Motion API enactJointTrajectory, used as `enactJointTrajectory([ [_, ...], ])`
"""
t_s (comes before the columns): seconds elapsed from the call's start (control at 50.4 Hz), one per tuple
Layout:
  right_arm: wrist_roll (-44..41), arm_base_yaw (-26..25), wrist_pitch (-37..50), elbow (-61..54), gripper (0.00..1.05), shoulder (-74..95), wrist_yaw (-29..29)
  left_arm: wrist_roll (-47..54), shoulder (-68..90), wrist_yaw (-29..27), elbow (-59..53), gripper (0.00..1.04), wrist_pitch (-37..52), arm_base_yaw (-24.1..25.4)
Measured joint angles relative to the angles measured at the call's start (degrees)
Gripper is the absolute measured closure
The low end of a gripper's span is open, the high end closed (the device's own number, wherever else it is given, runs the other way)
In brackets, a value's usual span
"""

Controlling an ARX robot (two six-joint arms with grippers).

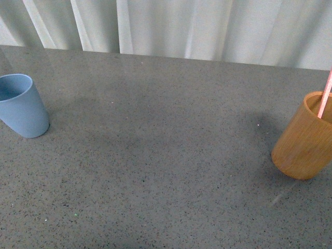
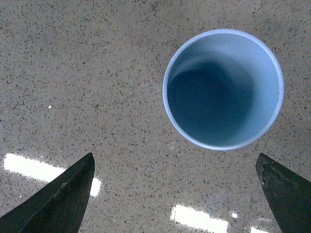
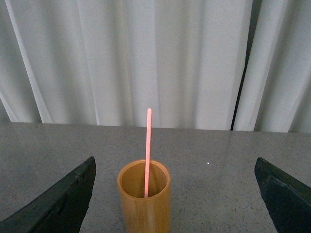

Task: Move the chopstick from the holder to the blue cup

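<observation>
Front view: neither arm shows. We see the blue cup point(image 1: 21, 106) at the far left edge of the frame, approx. mid-height, upright on the grey speckled table point(image 1: 166, 166). The wooden holder point(image 1: 305, 140) sits at the far right edge, a bit lower, w/ the pink chopstick point(image 1: 325, 96) standing in it. The stick leans and runs out of the frame at the upper right. Cup & holder are well apart. A white curtain point(image 1: 207, 26) spans the top.

Left wrist cam: the left gripper point(image 2: 175, 160) hangs over the table just beside the cup, and we look straight down into the cup's mouth. Its jaws are spread wide. Both dark fingers point(image 2: 63, 199) are clear of the cup, holding & touching nothing.

Right wrist cam: the right gripper point(image 3: 175, 162) faces the holder, also spread wide and holding nothing. The holder lines up w/ the gap between the two fingers, out ahead of the tips and not touched. How far ahead, we can't tell. The chopstick is inside the holder, its upper part rising above the rim against the curtain.
</observation>
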Motion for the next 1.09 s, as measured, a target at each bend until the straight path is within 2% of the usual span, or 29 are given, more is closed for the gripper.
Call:
enactJointTrajectory([
  [0.734, 0.00, 0.00, 0.00, 0.00, 0.10, 0.00, 0.00, -1.27, 13.05, -5.57, 7.54, 0.07, 3.06, -1.90],
  [0.892, 0.00, 0.00, 0.00, 0.00, 0.10, 0.00, 0.00, -1.29, 13.66, -5.53, 7.19, 0.28, 3.91, -2.82],
  [1.091, 0.00, 0.00, 0.00, 0.00, 0.10, 0.00, 0.00, -1.27, 13.05, -2.54, 5.16, 0.64, 3.13, -4.90],
])
